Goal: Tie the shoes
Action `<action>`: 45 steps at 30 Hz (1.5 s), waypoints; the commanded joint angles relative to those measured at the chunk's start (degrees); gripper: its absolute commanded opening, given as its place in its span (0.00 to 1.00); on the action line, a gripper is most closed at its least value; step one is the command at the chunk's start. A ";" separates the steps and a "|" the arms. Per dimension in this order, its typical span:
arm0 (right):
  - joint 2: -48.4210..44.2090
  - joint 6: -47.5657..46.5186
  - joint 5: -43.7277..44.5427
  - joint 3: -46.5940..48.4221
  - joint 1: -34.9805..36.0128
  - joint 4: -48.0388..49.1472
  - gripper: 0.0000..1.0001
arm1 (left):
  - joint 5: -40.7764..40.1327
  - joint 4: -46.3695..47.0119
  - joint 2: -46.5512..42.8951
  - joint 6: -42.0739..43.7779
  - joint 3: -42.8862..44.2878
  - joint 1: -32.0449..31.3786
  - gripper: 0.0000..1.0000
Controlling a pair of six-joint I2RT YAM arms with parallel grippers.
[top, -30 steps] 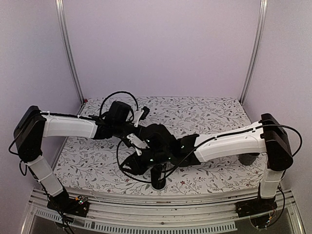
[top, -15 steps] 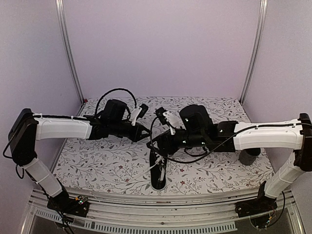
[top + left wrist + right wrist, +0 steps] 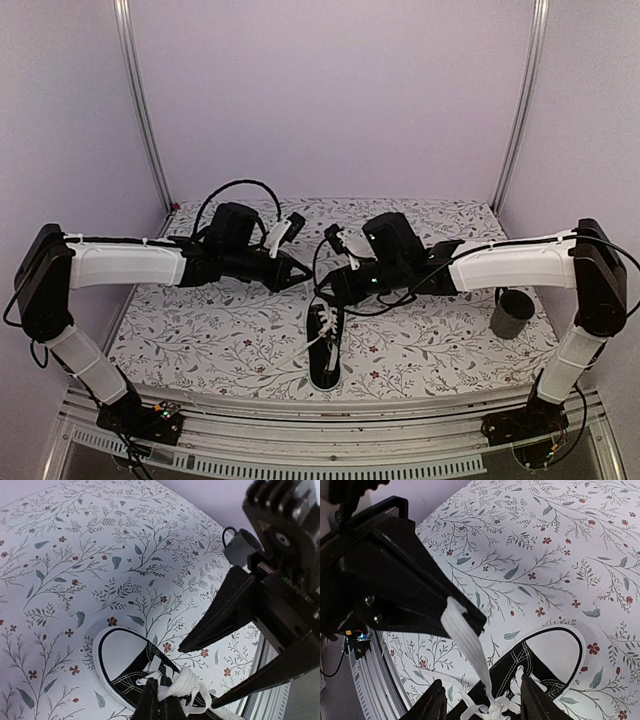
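Left fingers (image 3: 150, 705) pinched 1 flat white lace (image 3: 465, 640), the black canvas sneaker (image 3: 540, 680) below them. Right fingers (image 3: 434, 705) had moved across, standing apart astride that lace, probably to regrasp it.

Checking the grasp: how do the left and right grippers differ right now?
The left gripper is shut; the right gripper stands open. The left gripper pinches the white lace; the right gripper clamps nothing. Both hover above the sneaker, tips facing each other.
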 commanded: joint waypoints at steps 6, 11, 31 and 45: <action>7.03 -3.87 -0.87 10.51 -0.99 -0.43 0.33 | 1.66 0.79 -1.86 1.11 0.57 0.23 0.00; 6.23 -2.95 1.51 10.20 -0.98 -0.15 0.03 | 0.82 0.56 -2.02 0.97 -0.09 0.12 0.09; -0.32 4.38 5.48 0.45 -1.10 0.71 0.02 | -3.46 9.54 -3.65 2.86 -22.39 -8.32 0.62; -0.75 4.65 5.34 0.27 -1.20 0.89 0.02 | -6.43 7.61 5.46 7.75 -17.49 -11.34 0.42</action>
